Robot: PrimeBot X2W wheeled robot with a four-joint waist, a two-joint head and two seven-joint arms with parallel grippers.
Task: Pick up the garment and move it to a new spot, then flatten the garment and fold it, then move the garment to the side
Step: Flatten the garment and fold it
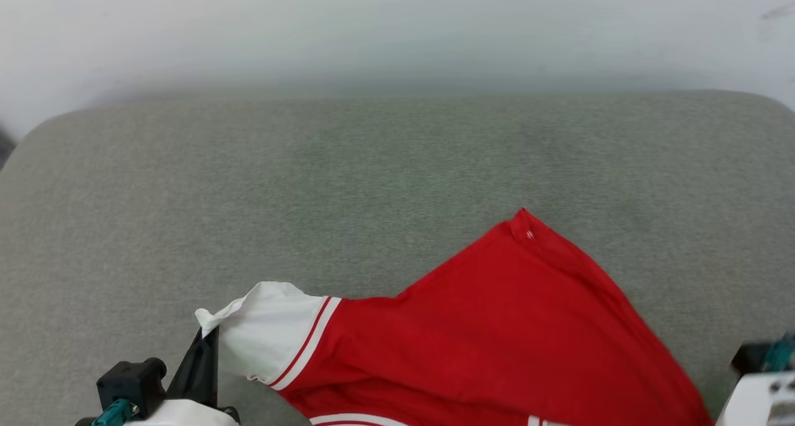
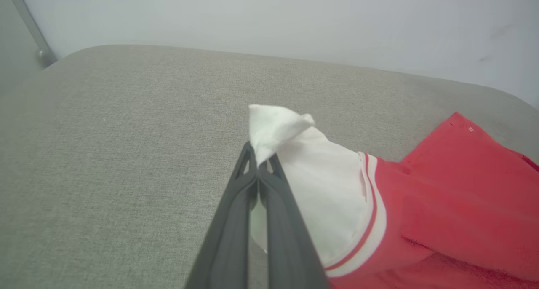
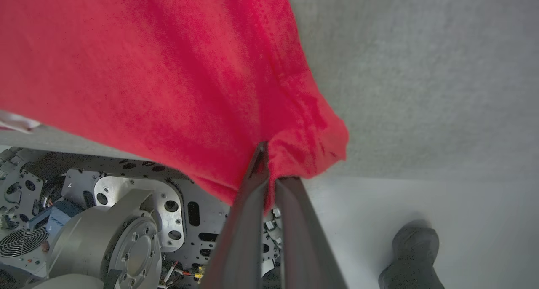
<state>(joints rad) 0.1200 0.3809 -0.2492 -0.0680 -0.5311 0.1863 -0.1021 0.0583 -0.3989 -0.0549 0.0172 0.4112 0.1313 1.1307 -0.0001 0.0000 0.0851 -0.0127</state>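
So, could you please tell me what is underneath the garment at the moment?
The grey cushion lies beneath the garment, and the right wrist view shows the robot's metal base below its raised near edge. Whatever lies on the cushion beneath the cloth is covered.

The fabric-covered bench (image 1: 310, 165) lies open across its far and left stretches, bare grey cloth from the rounded back edge forward, with wide room to pass. The pale wall (image 1: 397, 28) closes the far side just behind that edge. The garment (image 1: 497, 333) takes up the near right part, spanning between the left end effector (image 2: 257, 160), clamped on the white sleeve, and the right end effector (image 3: 269, 171), clamped on a red edge. Off the near side, the robot's base (image 3: 105, 221) sits under the hanging cloth, and a person's dark shoe (image 3: 410, 255) stands on the pale floor (image 3: 358, 204).
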